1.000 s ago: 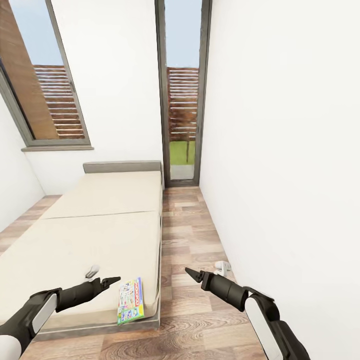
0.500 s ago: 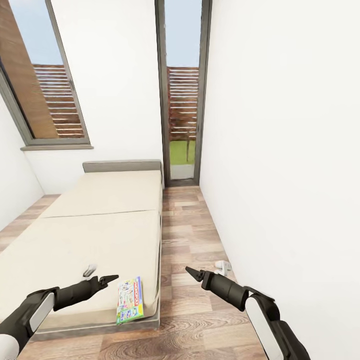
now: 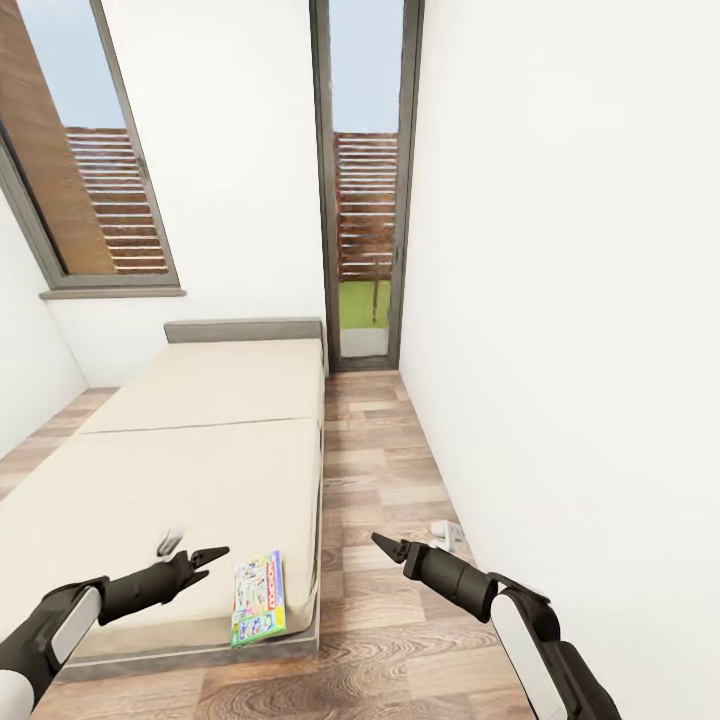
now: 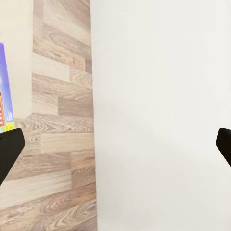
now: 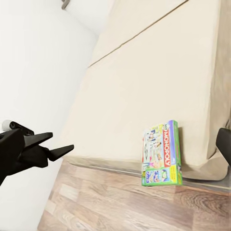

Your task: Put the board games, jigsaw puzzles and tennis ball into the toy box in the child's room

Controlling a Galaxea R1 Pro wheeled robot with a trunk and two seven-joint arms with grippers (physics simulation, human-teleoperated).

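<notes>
One board game (image 3: 258, 597), green-bordered with colourful print, lies flat at the near right corner of the bed (image 3: 200, 440), next to the mattress edge. The right wrist view shows the same board game (image 5: 161, 154) on the beige bed (image 5: 154, 77), and a blue sliver of it (image 4: 4, 96) shows in the left wrist view. My left gripper (image 3: 215, 555) hovers open just above the mattress, a little left of the game, holding nothing. My right gripper (image 3: 385, 545) is open and empty over the wood floor, to the right of the bed. The toy box, table, jigsaw puzzles and tennis ball are out of view.
A white wall (image 3: 560, 350) runs close along my right arm. A narrow strip of plank floor (image 3: 370, 460) leads between bed and wall to a tall dark-framed window (image 3: 365, 200). A small white part of my right wrist shows against the floor by the wall.
My left gripper has drawn back slightly to the left, away from the board game. The right arm and the game have stayed put.
</notes>
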